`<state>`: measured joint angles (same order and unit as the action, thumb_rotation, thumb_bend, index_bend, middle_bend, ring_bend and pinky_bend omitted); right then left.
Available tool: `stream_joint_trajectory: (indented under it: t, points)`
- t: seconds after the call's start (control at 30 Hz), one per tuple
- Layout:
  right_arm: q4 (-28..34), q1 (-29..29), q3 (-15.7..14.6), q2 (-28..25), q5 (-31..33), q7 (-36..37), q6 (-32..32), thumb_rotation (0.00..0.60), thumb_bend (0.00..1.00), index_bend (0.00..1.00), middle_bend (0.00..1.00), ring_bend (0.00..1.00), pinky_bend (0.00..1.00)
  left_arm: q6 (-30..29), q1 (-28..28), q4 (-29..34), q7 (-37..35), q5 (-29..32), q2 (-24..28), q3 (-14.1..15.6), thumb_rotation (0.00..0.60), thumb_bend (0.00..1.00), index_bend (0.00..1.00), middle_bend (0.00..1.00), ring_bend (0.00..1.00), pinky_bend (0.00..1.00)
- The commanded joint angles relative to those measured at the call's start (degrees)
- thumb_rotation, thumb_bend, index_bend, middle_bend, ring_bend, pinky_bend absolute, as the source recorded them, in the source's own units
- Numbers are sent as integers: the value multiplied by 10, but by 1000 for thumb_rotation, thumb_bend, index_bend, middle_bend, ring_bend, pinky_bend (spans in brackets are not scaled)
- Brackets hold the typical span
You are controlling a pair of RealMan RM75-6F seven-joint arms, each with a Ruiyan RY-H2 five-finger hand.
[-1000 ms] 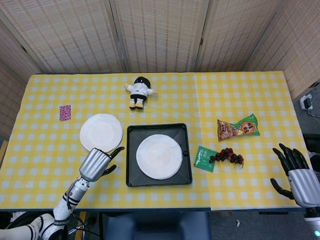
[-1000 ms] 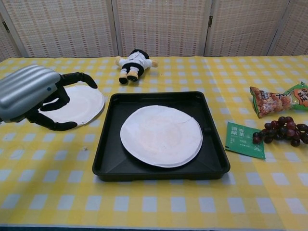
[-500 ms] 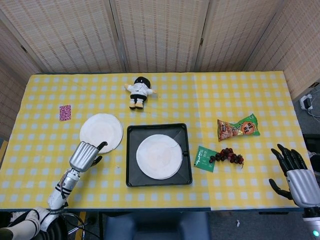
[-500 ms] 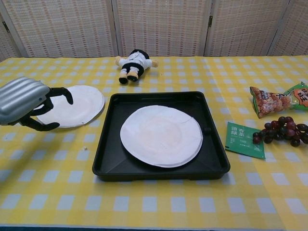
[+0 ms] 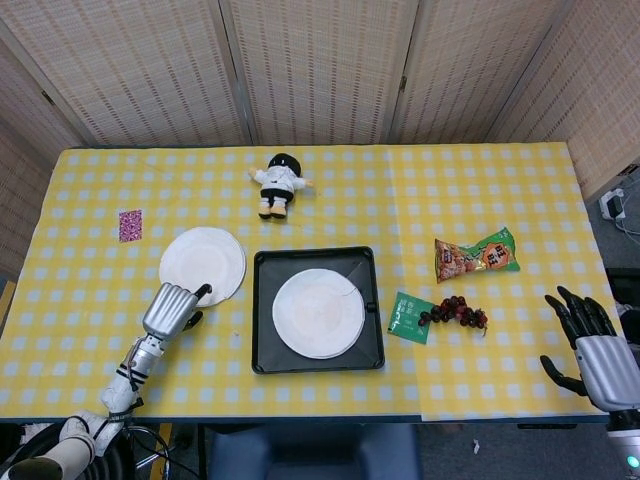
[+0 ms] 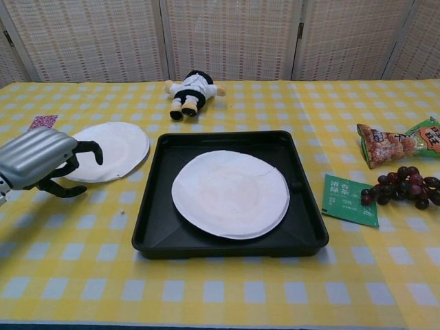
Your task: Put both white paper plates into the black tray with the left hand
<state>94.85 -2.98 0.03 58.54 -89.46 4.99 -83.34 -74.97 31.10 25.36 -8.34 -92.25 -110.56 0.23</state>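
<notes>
a: since a second ago the left hand (image 6: 42,161) has dropped low at the left of the frame, to the near rim of the loose plate (image 5: 202,264); fingers curled, holding nothing yet.

b: so one plate (image 6: 230,194) lies in the tray (image 6: 147,227), one left. a grasp looks next.

a: whether the fingertips touch the rim, i can't tell. the right hand (image 5: 590,345), lower right, is spread and partly cut off.
</notes>
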Motion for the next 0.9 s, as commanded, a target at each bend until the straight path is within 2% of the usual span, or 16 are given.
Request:
stream_joint_trajectory:
  t: [0.03, 0.5, 0.9]
  points:
    - [0, 0, 2, 1, 4, -2, 1, 600, 365, 0, 0, 0, 0, 8, 1, -26, -11, 3, -13, 2, 600, 310, 444, 1000, 1000, 1000]
    - [2, -8, -1, -4, 9, 8, 21, 600, 365, 0, 0, 0, 0, 28, 8, -106, -39, 16, -50, -2, 600, 336, 469, 1000, 1000, 1000]
    - [0, -11, 1, -2, 17, 4, 27, 600, 365, 0, 0, 0, 0, 31, 12, -137, -52, 26, -69, -8, 600, 359, 528, 1000, 1000, 1000]
